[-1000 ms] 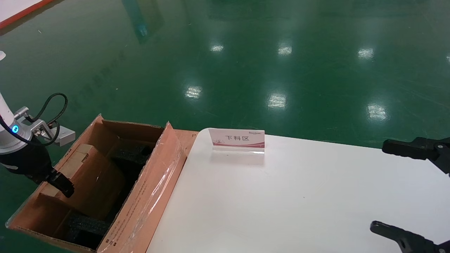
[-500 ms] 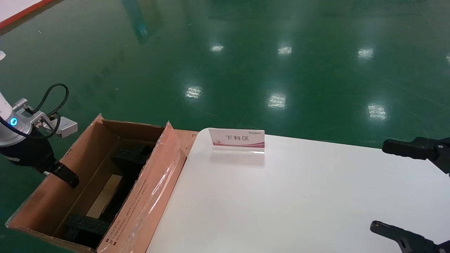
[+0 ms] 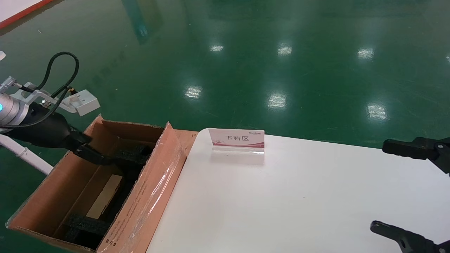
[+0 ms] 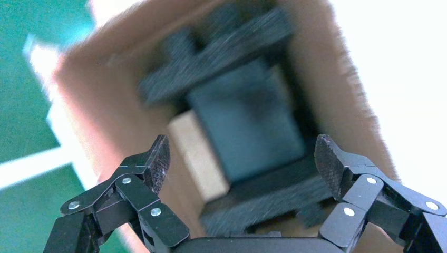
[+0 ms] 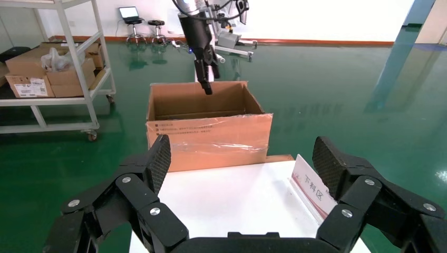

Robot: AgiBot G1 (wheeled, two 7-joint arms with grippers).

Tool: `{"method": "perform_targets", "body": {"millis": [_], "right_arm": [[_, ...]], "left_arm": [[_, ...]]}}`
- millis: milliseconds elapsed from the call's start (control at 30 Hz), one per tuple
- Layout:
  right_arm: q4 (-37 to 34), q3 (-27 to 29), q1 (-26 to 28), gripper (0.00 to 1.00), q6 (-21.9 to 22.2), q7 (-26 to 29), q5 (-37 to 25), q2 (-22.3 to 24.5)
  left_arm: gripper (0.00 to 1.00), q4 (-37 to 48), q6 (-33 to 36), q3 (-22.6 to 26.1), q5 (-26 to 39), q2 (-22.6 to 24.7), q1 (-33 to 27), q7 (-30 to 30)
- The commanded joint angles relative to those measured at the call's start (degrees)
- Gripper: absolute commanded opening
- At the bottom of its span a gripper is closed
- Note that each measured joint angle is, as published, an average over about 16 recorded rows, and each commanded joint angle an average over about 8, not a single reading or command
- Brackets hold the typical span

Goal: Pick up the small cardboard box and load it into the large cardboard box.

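The large cardboard box (image 3: pixel 147 196) stands open on the floor against the white table's left end, with black foam inserts (image 3: pixel 132 154) inside. The small cardboard box (image 3: pixel 105 196) lies down in it between the foam; only a pale strip of it shows, also in the left wrist view (image 4: pixel 197 158). My left gripper (image 3: pixel 100 159) hovers open over the carton's far left corner with nothing between its fingers (image 4: pixel 158 158). From the right wrist view the large cardboard box (image 5: pixel 208 126) has the left gripper (image 5: pixel 206 81) above its back wall. My right gripper (image 3: pixel 379 185) is parked open over the table's right side.
A white-and-red sign card (image 3: pixel 237 138) stands near the far edge of the white table (image 3: pixel 281 200). Green floor surrounds the table and carton. In the right wrist view a white shelving cart (image 5: pixel 52 68) with cartons stands far behind to one side.
A second ago my left gripper held the small cardboard box inside the carton. It let go, the box dropped between the foam, and the gripper rose towards the far corner.
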Motion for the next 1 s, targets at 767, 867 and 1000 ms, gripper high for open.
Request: {"method": "perform_targets", "body": {"millis": [767, 867, 1000], "right_arm": [[-0.04, -0.03, 0.0, 1.0, 0.04, -0.03, 0.04, 0.02], [-0.05, -0.04, 0.01, 1.0, 0.04, -0.04, 0.05, 0.02], [-0.05, -0.05, 0.02, 1.0, 0.03, -0.05, 0.05, 0.02]], "left_arm": [[1.0, -6.0, 8.32, -13.02, -14.93, -5.51, 2.2, 22.22], [1.0, -6.53, 8.91, -18.36, -15.12, -4.94, 6.27, 23.1], [1.0, -7.29, 9.77, -26.09, -15.4, -4.12, 12.14, 24.38]]}}
